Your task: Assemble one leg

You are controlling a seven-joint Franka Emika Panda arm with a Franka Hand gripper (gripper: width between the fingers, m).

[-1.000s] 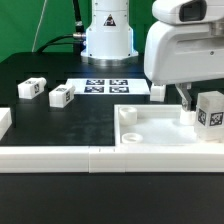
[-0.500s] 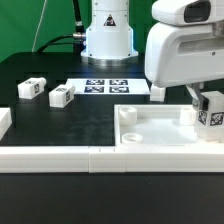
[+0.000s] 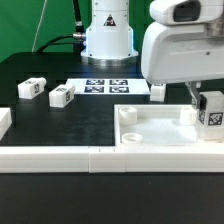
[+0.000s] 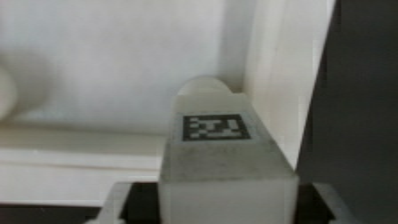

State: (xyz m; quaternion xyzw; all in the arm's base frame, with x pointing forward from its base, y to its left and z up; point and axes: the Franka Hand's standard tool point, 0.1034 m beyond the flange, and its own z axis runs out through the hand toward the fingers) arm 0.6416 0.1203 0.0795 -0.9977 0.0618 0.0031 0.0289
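My gripper point(image 3: 209, 100) is shut on a leg point(image 3: 213, 112), a small white block with a black-and-white tag, and holds it upright over the right end of the large white tray-like piece point(image 3: 160, 135). In the wrist view the leg point(image 4: 221, 150) fills the space between the jaws, with the tray's pale wall point(image 4: 107, 60) beyond it. Two more legs point(image 3: 30, 88) point(image 3: 62, 95) lie on the black table at the exterior view's left. Another leg point(image 3: 158, 91) stands behind the tray.
The marker board point(image 3: 105, 87) lies in front of the robot base point(image 3: 108, 35). Long white border rails point(image 3: 60, 159) run along the front edge. A white block point(image 3: 4, 122) sits at the exterior view's far left. The tray has a corner hole point(image 3: 127, 114).
The gripper has closed on the leg over the tray's right end. Nothing else has moved.
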